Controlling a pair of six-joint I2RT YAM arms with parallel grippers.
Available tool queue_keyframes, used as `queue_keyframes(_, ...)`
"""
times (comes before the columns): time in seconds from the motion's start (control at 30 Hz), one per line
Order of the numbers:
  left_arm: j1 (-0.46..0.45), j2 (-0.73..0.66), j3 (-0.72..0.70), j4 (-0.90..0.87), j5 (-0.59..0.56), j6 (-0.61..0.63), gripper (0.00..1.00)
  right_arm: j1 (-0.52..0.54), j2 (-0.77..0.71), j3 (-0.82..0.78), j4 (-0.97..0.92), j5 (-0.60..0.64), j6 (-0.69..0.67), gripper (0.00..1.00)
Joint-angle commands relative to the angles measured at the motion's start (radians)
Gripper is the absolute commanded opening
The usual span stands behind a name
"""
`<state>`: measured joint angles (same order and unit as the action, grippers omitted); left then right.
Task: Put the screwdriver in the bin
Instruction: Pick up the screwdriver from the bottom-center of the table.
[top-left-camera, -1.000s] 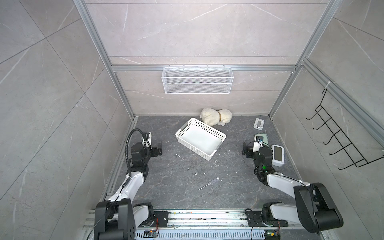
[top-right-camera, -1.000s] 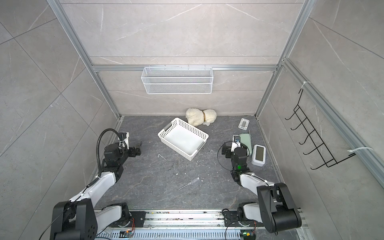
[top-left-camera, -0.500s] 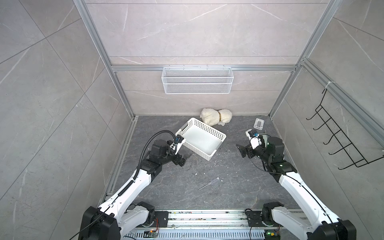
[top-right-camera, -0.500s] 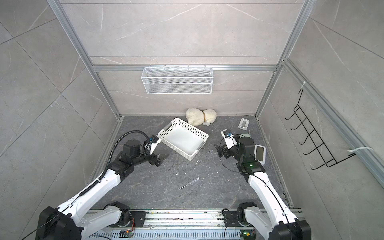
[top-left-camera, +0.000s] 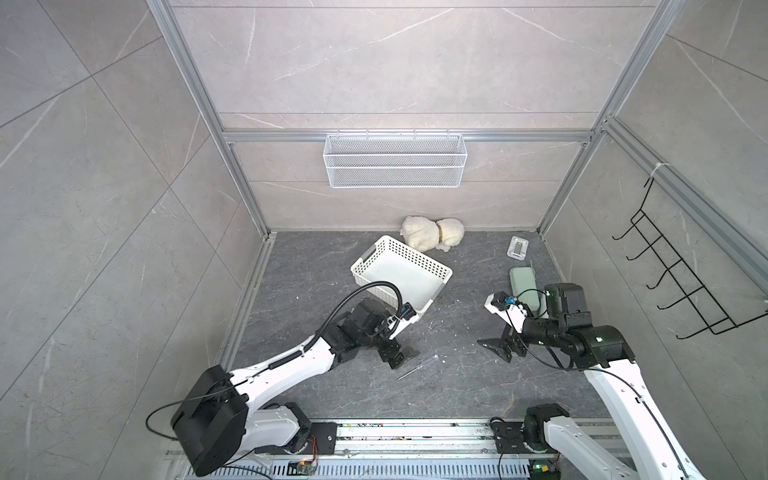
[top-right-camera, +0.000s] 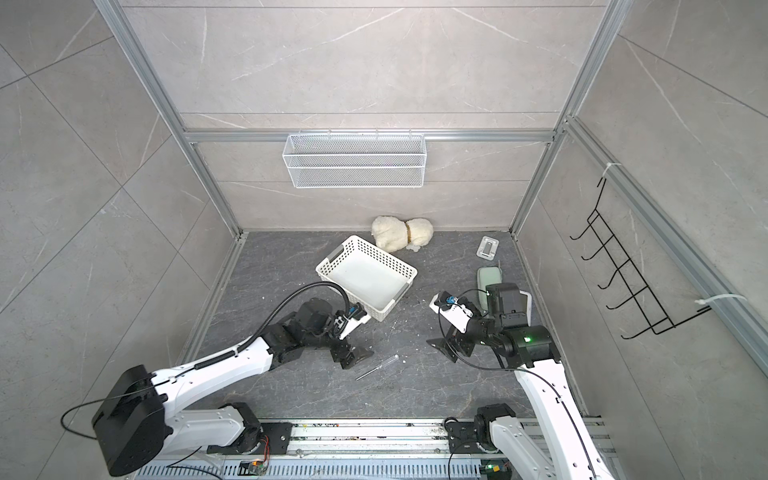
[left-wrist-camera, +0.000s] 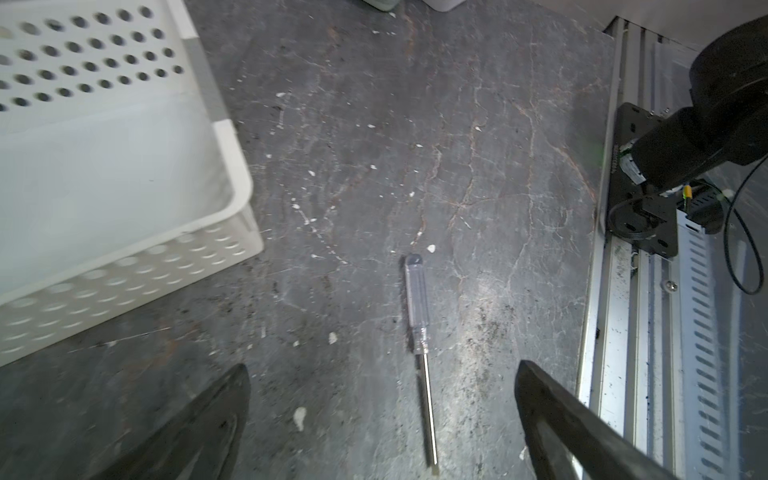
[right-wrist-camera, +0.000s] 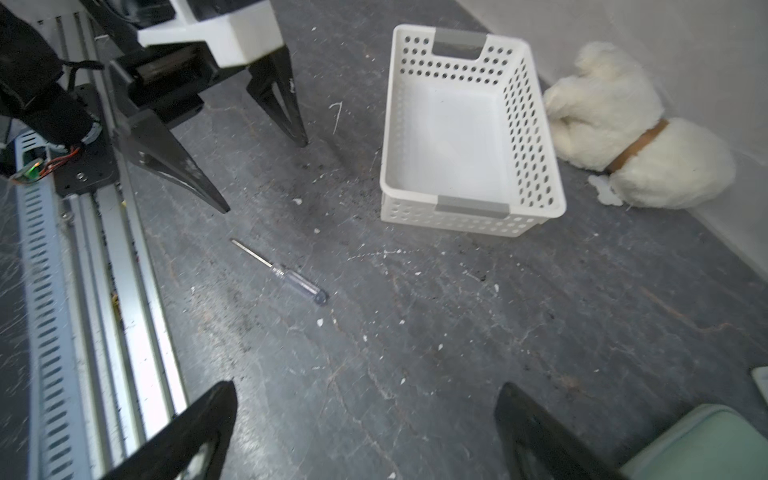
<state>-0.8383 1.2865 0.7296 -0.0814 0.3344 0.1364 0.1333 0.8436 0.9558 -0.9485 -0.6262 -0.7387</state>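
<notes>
Both grippers: left gripper (top-left-camera: 402, 358), right gripper (top-left-camera: 494, 350) spread, empty.
Screwdriver (left-wrist-camera: 417, 307): floor (left-wrist-camera: 457, 124), just ahead of left jaws, long axis pointing away, seemingly centred.
Nearer: left.

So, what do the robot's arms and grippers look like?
The left arm and right arm have white links and black joints. The left gripper and right gripper each have two black pointed fingers. A black cable loops over the left arm; a green light shows on the right arm.
</notes>
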Motion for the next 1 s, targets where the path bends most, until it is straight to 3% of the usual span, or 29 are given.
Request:
queue_keyframes(0.0, -0.066, 0.057, 0.013, 0.091, -0.016, -0.038, 1.0, 0.0, -0.036, 0.041, -0.153, -0.032, -0.053, 0.99)
queue_keyframes(0.27, -0.144, 0.228, 0.026, 0.109, -0.157, -0.037, 0.99, 0.0, -0.074, 0.085, -0.247, -0.016, -0.082, 0.99)
queue_keyframes(0.63, -0.191, 0.414, 0.11, 0.104, -0.231, -0.001, 0.96, 0.0, -0.09, 0.118, -0.301, 0.045, -0.102, 0.99)
queue_keyframes(0.73, -0.206, 0.448, 0.125, 0.097, -0.241, 0.014, 0.85, 0.0, -0.1, 0.116, -0.308, 0.061, -0.103, 0.99)
queue_keyframes(0.97, -0.247, 0.468, 0.122, 0.099, -0.289, 0.032, 0.47, 0.002, -0.115, 0.102, -0.308, 0.054, -0.099, 0.99)
